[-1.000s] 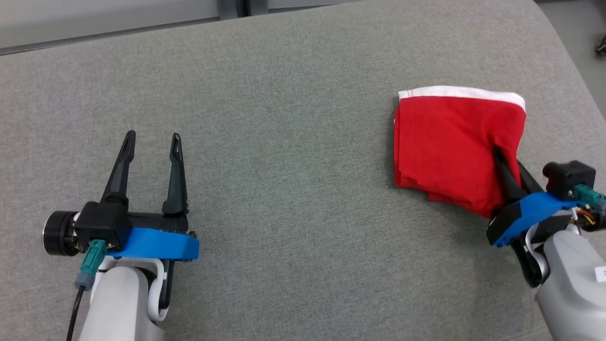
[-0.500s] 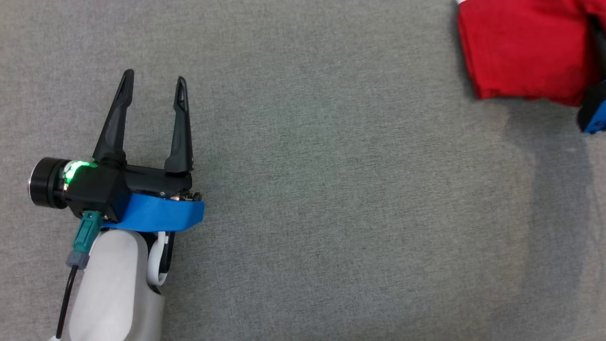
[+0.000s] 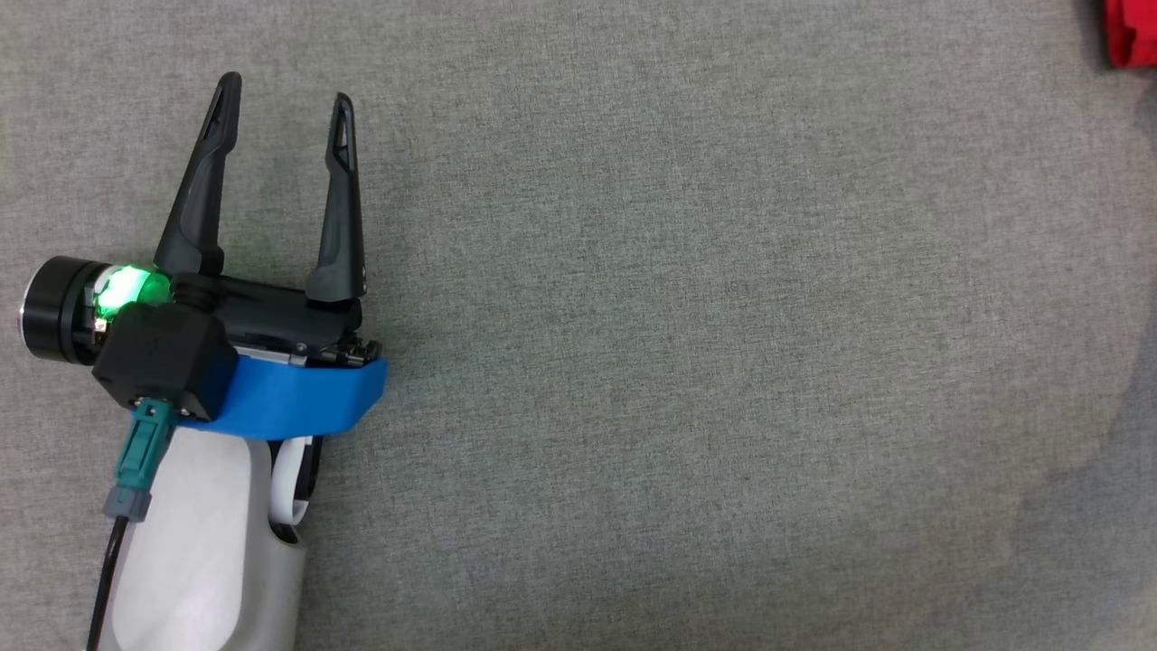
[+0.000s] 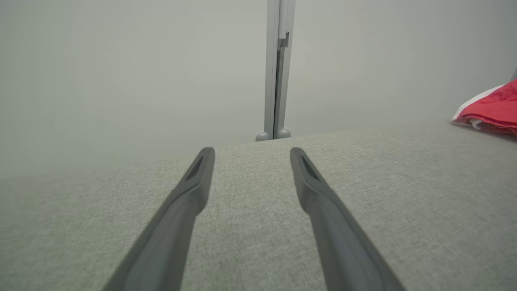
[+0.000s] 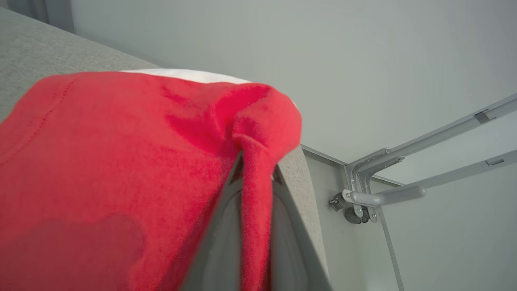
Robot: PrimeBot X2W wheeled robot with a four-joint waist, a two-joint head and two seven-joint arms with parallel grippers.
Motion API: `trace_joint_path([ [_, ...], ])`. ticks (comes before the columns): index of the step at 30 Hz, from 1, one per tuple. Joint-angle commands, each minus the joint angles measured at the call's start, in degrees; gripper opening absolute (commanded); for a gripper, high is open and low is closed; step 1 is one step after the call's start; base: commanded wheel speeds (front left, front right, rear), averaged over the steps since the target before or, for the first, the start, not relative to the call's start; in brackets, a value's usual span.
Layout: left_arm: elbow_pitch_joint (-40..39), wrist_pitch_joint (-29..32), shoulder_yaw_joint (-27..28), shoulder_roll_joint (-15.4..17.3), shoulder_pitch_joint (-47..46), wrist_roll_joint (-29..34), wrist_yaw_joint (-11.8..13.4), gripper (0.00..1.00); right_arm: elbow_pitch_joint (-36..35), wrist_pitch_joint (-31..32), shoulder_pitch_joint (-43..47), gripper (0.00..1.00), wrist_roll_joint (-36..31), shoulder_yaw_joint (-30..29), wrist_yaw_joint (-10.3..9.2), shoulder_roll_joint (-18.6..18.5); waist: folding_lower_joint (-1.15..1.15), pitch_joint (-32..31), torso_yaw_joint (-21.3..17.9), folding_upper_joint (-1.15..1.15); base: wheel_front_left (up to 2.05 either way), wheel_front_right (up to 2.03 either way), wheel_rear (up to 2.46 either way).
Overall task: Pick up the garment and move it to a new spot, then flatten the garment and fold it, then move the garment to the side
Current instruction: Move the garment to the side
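Note:
The folded red garment (image 5: 121,161) with a white band (image 5: 181,75) lies near the right edge of the grey table. In the right wrist view my right gripper (image 5: 255,165) is shut on a pinched fold of its red cloth. A sliver of the garment (image 3: 1130,32) shows at the head view's top right corner, and the garment (image 4: 492,109) also appears at the far right of the left wrist view. My left gripper (image 3: 280,90) hovers open over bare grey fabric at the left, with nothing between its fingers (image 4: 194,182).
The grey fabric table (image 3: 678,344) stretches wide between the two arms. Its right edge (image 5: 307,194) drops off beside the garment, with a grey metal frame (image 5: 383,190) beyond. A pale wall and a vertical post (image 4: 278,68) stand behind the table's far edge.
The head camera has swung down and to the left, so the garment and right gripper slid out toward the top right corner. The left gripper stays open.

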Motion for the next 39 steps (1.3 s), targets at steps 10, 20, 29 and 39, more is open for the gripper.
trace_joint_path([
  [10,0.06,-0.14,-0.21,0.7,-0.29,-0.55,0.52,1.0,7.37,-3.84,-4.63,1.0,0.05,-1.35,-0.01,1.38,-0.02,-1.08,0.39,-0.02,0.0,0.0,0.0],
  [20,2.14,-0.14,1.14,0.06,4.02,-2.53,1.56,1.0,3.86,-7.14,0.33,1.0,-0.13,-2.91,-0.01,5.35,-0.02,-9.01,0.04,-0.02,0.0,0.0,0.0],
  [29,4.16,-0.14,4.11,0.06,11.27,-4.31,2.38,1.0,-11.88,-7.14,12.43,1.0,2.1,-2.46,0.0,12.82,-0.02,-18.87,-0.61,-0.02,0.0,0.0,0.0],
  [39,5.74,-0.14,5.39,-1.61,17.99,-5.46,2.96,1.0,-23.53,-7.16,27.93,1.0,6.23,-2.67,0.0,19.24,-0.02,-27.53,0.37,-0.02,0.0,0.0,0.0],
])
